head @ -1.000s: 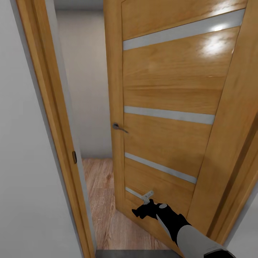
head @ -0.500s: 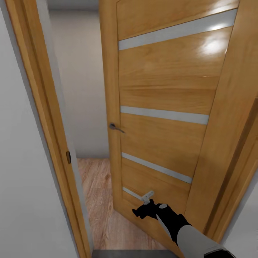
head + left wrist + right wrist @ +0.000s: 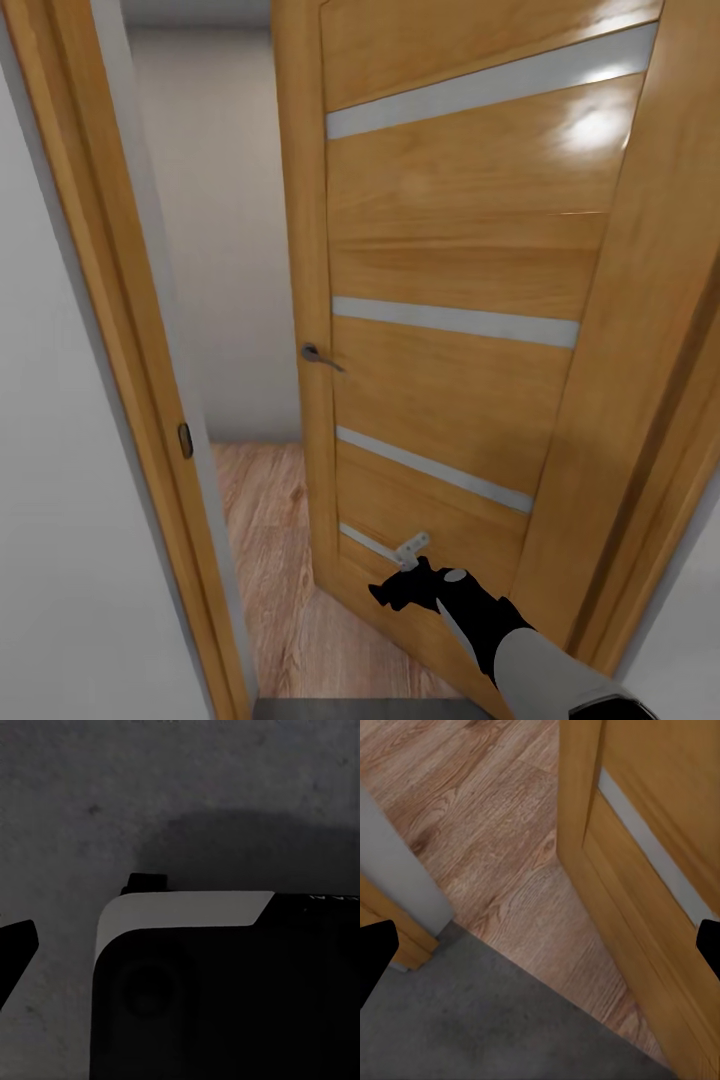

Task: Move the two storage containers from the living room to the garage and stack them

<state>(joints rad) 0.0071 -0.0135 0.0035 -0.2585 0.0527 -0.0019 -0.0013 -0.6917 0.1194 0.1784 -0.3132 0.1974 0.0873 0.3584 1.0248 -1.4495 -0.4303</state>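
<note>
Standing at a doorway. A tall wooden door [image 3: 450, 300] with pale glass strips [image 3: 455, 320] hangs partly open, with a small dark handle [image 3: 318, 355] at its edge. To the left, a wooden door frame [image 3: 120, 330] beside a white wall [image 3: 50, 500]. Through the gap, light wood plank flooring [image 3: 275, 560] and a plain pale wall [image 3: 220, 230] behind.

Down low in the head view, the right gripper [image 3: 402, 590], black, on a grey arm, close to the bottom of the door. In the right wrist view, two black fingertips [image 3: 375, 956] far apart at the edges, so jaws wide and holding nothing. Between them, the door's bottom corner, wood planks and the floor [image 3: 472, 1035], dark grey and rough.

In the left wrist view, dark speckled concrete and a black and white part of the robot [image 3: 225, 982]. One black fingertip [image 3: 15, 949] at the edge; cannot tell how the left jaws stand.
</note>
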